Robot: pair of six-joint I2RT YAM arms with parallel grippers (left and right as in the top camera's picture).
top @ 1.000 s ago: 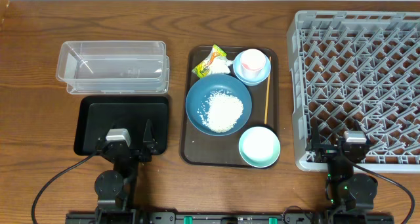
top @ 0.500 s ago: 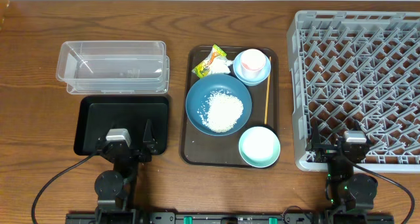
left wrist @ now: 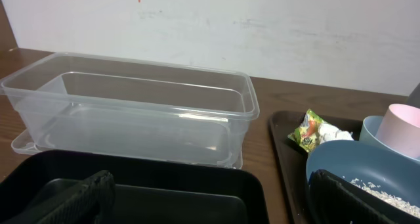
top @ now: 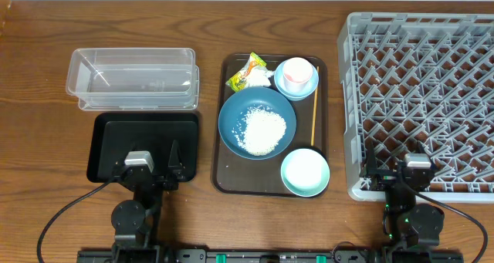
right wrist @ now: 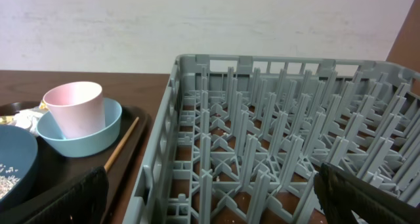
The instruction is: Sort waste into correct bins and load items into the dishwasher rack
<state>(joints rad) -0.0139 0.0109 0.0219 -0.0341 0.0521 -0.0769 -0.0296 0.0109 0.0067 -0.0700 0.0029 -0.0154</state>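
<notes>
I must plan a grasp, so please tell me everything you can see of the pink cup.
The pink cup is small, plain, pale pink, matte like plastic, slightly wider at the rim. It stands upright, mouth up, inside a light blue bowl at the far right corner of the brown tray. It looks empty. Only the bowl touches it.

A dark brown serving tray [top: 239, 174] lies on the wooden surface [top: 38, 139]. Behind stands a white wall [left wrist: 295, 33], bearing what may be faint smudges.
</notes>
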